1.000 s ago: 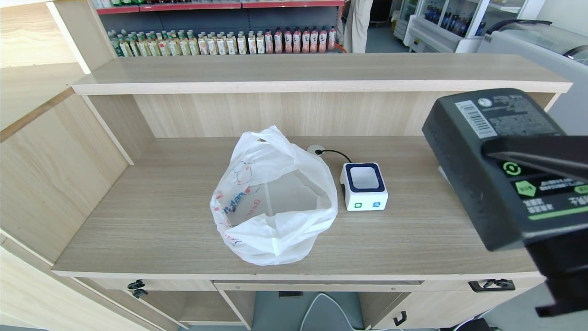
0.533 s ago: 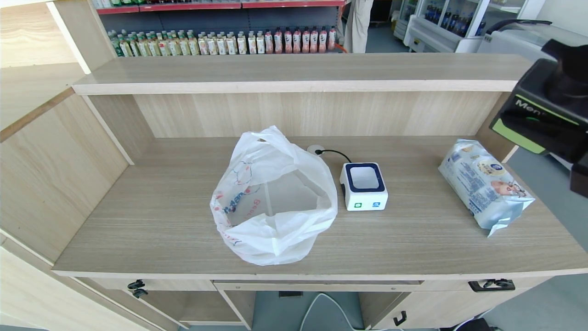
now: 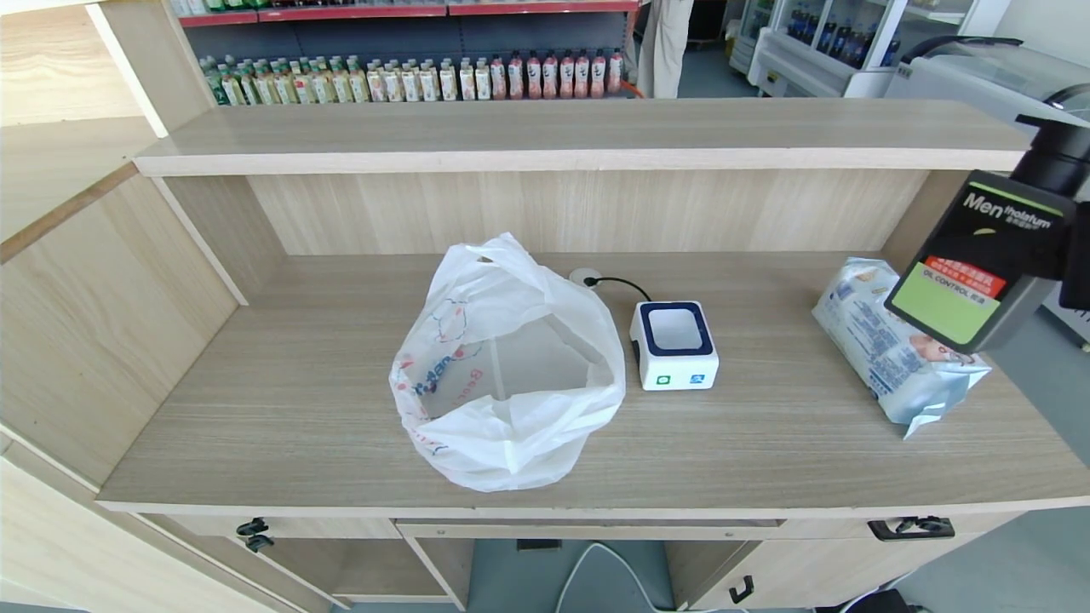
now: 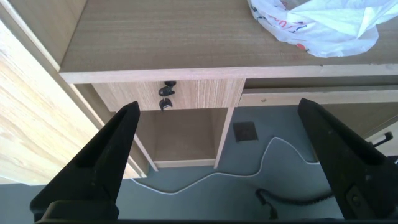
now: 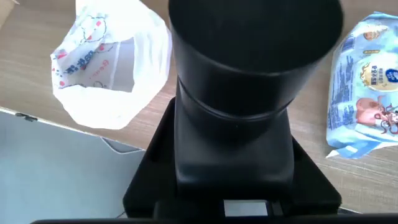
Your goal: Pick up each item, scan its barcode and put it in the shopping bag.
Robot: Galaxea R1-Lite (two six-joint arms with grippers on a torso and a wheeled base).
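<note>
Pale wooden tabletop (image 3: 281, 400) is stretching across a shop checkout, with a shelf of drink bottles (image 3: 409, 78) standing behind it; by its front left edge the left hand (image 4: 217, 106) is hanging with its fingers spread wide and nothing between them. Left of the middle the white shopping bag (image 3: 502, 375) is sitting with its mouth gaping open; just beside it the white scanner (image 3: 674, 345) is resting with its window facing up; well apart to the right a blue-and-white wipes pack (image 3: 886, 358) is lying flat. At the far right the right hand (image 3: 1075, 255) is gripping a dark bottle (image 3: 979, 272), holding it tilted in the air near the pack.
</note>
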